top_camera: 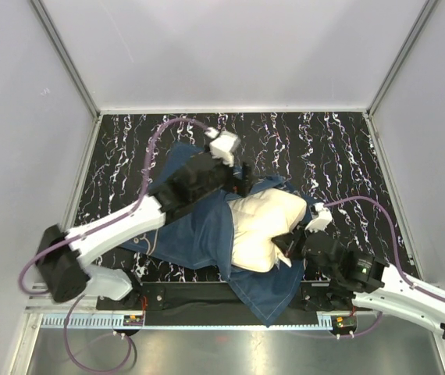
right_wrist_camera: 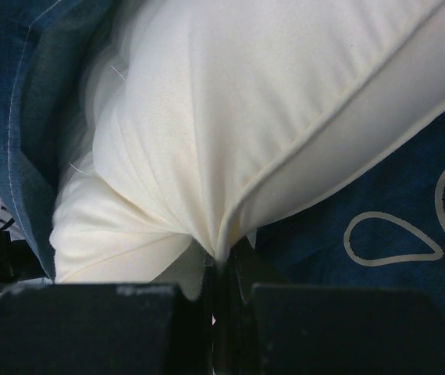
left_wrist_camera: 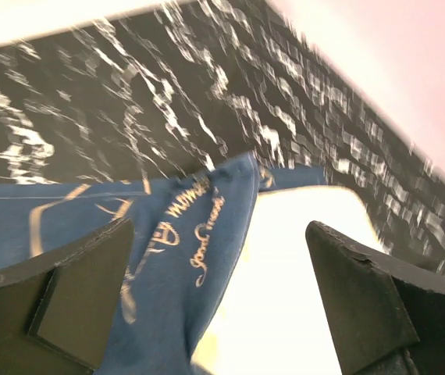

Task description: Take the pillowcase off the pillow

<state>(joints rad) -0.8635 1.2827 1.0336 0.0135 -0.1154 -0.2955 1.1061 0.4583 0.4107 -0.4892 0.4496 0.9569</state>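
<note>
The navy pillowcase (top_camera: 199, 226) with gold lettering lies bunched mid-table, peeled back off much of the cream pillow (top_camera: 263, 223). In the left wrist view the pillowcase (left_wrist_camera: 168, 258) edge and bare pillow (left_wrist_camera: 285, 297) lie beneath my left gripper (left_wrist_camera: 218, 293), which stands wide open with nothing gripped. My left gripper (top_camera: 242, 178) hovers at the pillow's far edge. My right gripper (right_wrist_camera: 226, 262) is shut on a pinched fold of the pillow (right_wrist_camera: 254, 101) seam, with pillowcase (right_wrist_camera: 394, 219) beside it. From above, my right gripper (top_camera: 293, 244) sits at the pillow's right near corner.
The black marbled tabletop (top_camera: 324, 148) is ringed by grey walls (top_camera: 19, 117). A black strip and metal rail (top_camera: 207, 319) run along the near edge, and pillowcase fabric hangs over it. Purple cables (top_camera: 160, 141) arc from both arms.
</note>
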